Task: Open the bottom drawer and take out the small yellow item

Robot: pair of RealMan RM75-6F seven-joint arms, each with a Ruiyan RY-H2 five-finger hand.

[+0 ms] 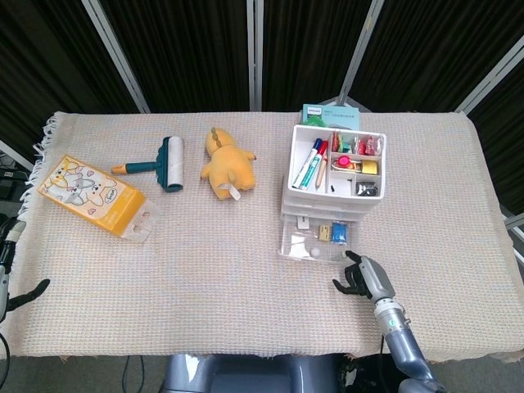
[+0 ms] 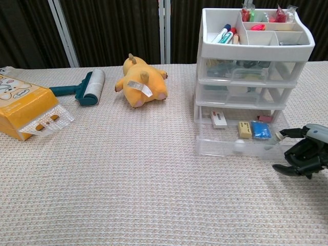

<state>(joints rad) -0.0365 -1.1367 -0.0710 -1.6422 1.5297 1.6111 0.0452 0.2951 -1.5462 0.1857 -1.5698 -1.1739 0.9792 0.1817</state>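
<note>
Woven tablecloth (image 1: pixel 205 270) carries the open bottom drawer (image 2: pixel 241 143); right robot hand (image 2: pixel 302 156), frame-cropped, hooks a finger over the drawer's front

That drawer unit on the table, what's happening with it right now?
The robot's right hand is at the front right corner of the bottom drawer of the clear drawer unit, and the drawer now stands pulled out. Inside lie a small yellow item, a blue item and a white one. Nothing has been taken out yet. The left hand hangs off the table's left edge, not involved.
</note>
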